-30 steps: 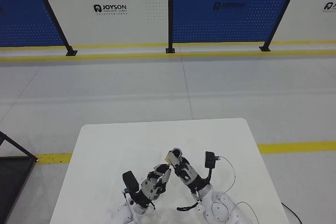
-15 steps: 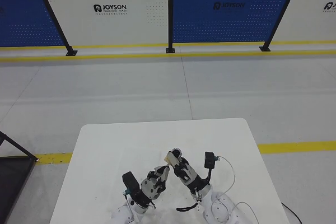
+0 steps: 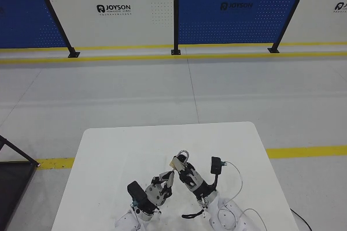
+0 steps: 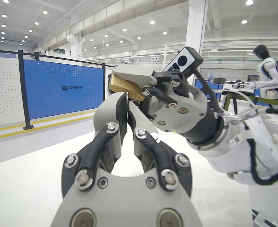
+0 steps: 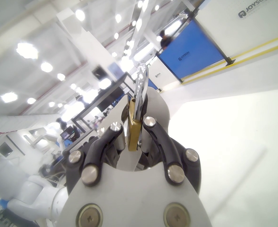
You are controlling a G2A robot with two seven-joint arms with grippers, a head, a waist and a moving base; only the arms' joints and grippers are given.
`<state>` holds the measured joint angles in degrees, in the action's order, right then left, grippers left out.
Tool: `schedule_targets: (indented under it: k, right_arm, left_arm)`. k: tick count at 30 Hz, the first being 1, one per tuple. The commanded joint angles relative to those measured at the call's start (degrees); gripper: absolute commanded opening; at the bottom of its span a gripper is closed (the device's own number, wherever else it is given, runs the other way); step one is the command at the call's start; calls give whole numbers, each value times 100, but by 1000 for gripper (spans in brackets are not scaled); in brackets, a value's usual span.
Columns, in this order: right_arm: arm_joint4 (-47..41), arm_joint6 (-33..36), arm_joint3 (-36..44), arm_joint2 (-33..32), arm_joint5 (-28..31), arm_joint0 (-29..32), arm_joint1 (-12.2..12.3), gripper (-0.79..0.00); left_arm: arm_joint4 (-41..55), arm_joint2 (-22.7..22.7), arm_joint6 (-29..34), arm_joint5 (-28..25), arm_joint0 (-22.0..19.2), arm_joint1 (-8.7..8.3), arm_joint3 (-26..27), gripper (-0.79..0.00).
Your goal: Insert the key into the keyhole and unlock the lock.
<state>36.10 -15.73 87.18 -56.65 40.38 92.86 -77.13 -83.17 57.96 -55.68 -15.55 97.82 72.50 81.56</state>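
Lock [image 5: 132, 131] held shackle-up, right gripper [image 5: 136, 109] clenched on it; left gripper [image 4: 126, 106] just beside lock's base, fingers pinching key [image 4: 127, 95], tip touching the base.

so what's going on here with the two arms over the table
The right gripper is shut on a brass padlock with a silver shackle and holds it up above the white table. The left gripper pinches a thin metal key, and the key's tip meets the bottom face of the padlock. How deep the key sits, and whether the lock is open, cannot be told.
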Motion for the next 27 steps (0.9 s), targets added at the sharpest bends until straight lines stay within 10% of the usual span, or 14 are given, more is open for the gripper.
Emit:
schedule_targets:
  k: [1,3,6,13,27]
  right_arm:
    - [-4,-8,1,0,0,2,0,-785]
    - [-4,-10,2,-3,1,2,1,-785]
    - [-30,-31,-1,-32,0,0,4,-785]
    - [-112,-91,-81,-88,-172,-63,-6,-785]
    - [-110,2051,-1293,1344,-2334,-1314,-424,-785]
  left_arm:
    - [-1,-5,-32,38,-6,0,0,-785]
    - [40,-19,-76,39,-1,2,-9,-696]
    - [248,-22,-68,-171,7,-2,-12,0]
    - [794,352,267,-1271,239,-147,243,0]
    - [1691,3029,960,-1713,1261,-612,820,0]
